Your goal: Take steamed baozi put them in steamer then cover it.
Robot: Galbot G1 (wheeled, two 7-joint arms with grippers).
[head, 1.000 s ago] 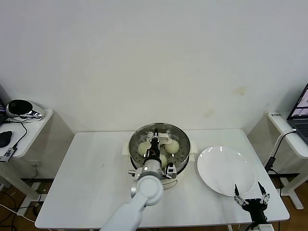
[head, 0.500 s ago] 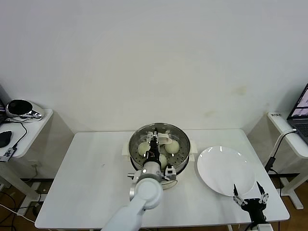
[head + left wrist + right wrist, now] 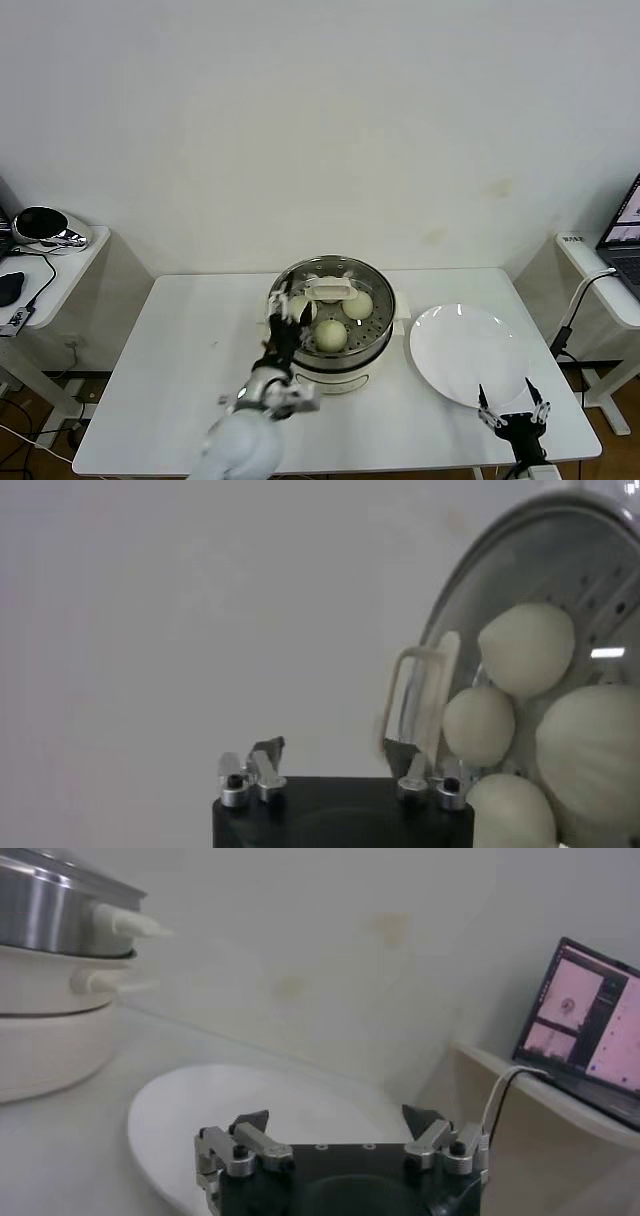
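The steamer (image 3: 331,310) is shiny polished metal with a perforated metal tray inside, seated on a smooth cream-white plastic-looking base, and its cover (image 3: 331,289) is clear glossy glass edged in metal with a cream-white plastic-looking handle. The steamed baozi (image 3: 331,335) look smooth, matt and doughy, while the plate (image 3: 470,352) is glossy white, as of glazed ceramic, on a smooth matt white counter (image 3: 180,360). The right gripper (image 3: 339,1131) shows a matt black body with bare metal brackets carrying dark fingers (image 3: 250,1120)
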